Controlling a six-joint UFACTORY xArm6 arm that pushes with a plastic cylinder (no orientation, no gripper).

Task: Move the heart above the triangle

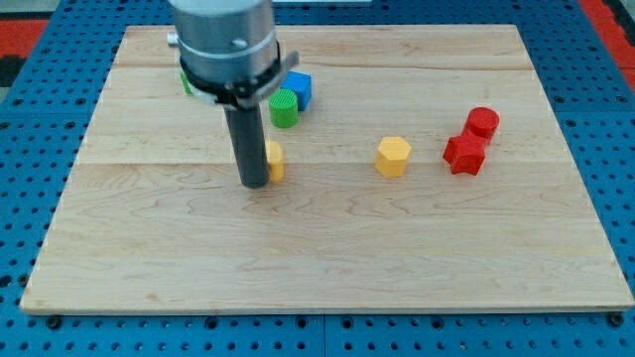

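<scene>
The yellow block (275, 159) just right of my tip (255, 184), half hidden by the rod, is probably the heart; its shape cannot be made out. It looks small, rigid and light, likely to slide easily and to twist if pushed off-centre, so contact belongs square on a flat side. I have no claw, only the rod.

Above it sit a green block (284, 107) and a blue block (299, 87), with another green block (186, 81) mostly hidden; no triangle is identifiable. Rightward lie a yellow hexagon (393, 156) and two red blocks (464, 154) (483, 122).

Yellow hexagon (393, 156), red blocks (472, 142)
</scene>
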